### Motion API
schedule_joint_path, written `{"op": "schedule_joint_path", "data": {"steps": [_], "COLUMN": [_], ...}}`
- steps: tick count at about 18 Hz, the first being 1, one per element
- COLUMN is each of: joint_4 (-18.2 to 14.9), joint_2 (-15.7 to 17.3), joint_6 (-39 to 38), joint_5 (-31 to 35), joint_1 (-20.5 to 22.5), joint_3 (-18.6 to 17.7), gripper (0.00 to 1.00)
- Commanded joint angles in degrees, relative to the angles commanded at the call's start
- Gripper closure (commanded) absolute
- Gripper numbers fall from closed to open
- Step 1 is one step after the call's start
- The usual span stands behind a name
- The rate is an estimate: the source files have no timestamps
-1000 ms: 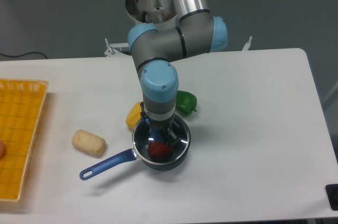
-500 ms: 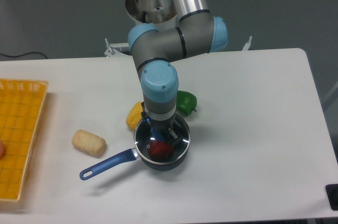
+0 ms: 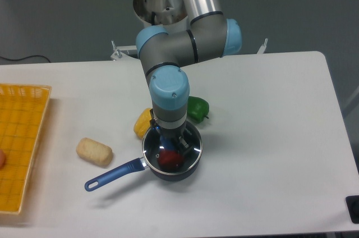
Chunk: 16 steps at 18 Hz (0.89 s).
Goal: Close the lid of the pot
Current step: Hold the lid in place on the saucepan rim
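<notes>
Pot lid level atop pot, long handle pointing lower left across counter; end effector at knob, grip state unclear.

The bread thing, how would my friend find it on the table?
Start at the yellow basket on the white table's left edge. Just right of it, left of the pot's blue handle, lies the bread roll: the only pale beige, crumbly-looking lump, lying alone.

Claw on the pot lid atop the pot, red item inside.
</notes>
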Motion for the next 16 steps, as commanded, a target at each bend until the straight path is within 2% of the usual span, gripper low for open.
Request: {"op": "schedule_joint_path", "data": {"steps": [11, 16], "joint_4": [0.1, 0.1], "joint_2": [-0.2, -0.3], "joint_6": [0.2, 0.3], "joint_5": [0.0, 0.0], "joint_1": [0.0, 0.0], "joint_3": [0.0, 0.0], "gripper": [0.62, 0.53]}}
